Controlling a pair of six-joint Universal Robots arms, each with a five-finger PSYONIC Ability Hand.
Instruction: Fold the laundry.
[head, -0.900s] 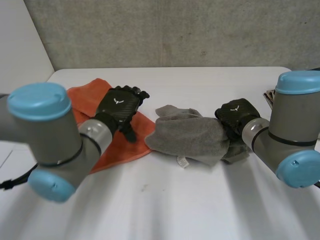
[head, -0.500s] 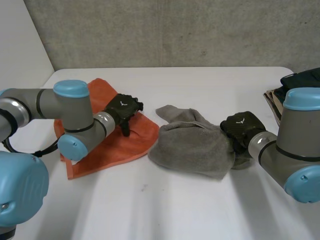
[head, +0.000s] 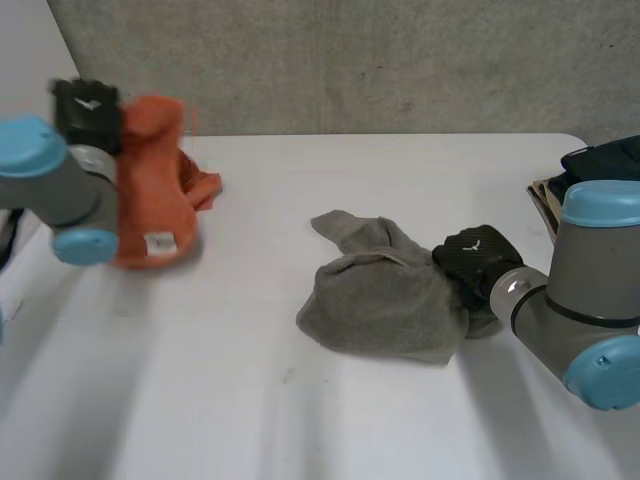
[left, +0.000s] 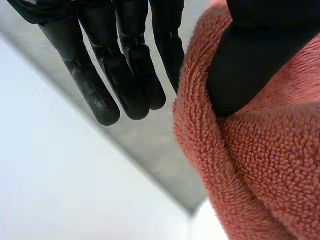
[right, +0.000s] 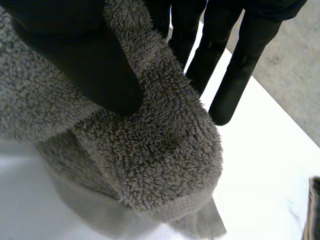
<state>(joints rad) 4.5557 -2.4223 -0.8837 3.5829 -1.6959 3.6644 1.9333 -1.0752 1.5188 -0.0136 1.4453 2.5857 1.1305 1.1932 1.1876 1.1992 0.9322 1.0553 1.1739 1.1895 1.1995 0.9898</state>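
Note:
An orange towel (head: 150, 200) hangs bunched in the air over the table's far left, its lower end near the tabletop, a white label on it. My left hand (head: 88, 110) is above it, at its top; in the left wrist view the thumb (left: 255, 60) pinches the orange towel (left: 260, 170) while the other fingers (left: 125, 75) stay straight. A grey towel (head: 385, 295) lies crumpled at the table's middle right. My right hand (head: 478, 258) is at its right edge, thumb (right: 80, 55) clamping a fold of the grey towel (right: 165, 155).
A dark bundle (head: 605, 160) and a flat stack (head: 545, 195) sit at the white table's (head: 300, 400) right edge. A concrete wall runs behind the table.
My left hand has lifted the orange towel off the table and swung it up and left. The grey towel has kept about the same width and place at my right hand, which barely moved.

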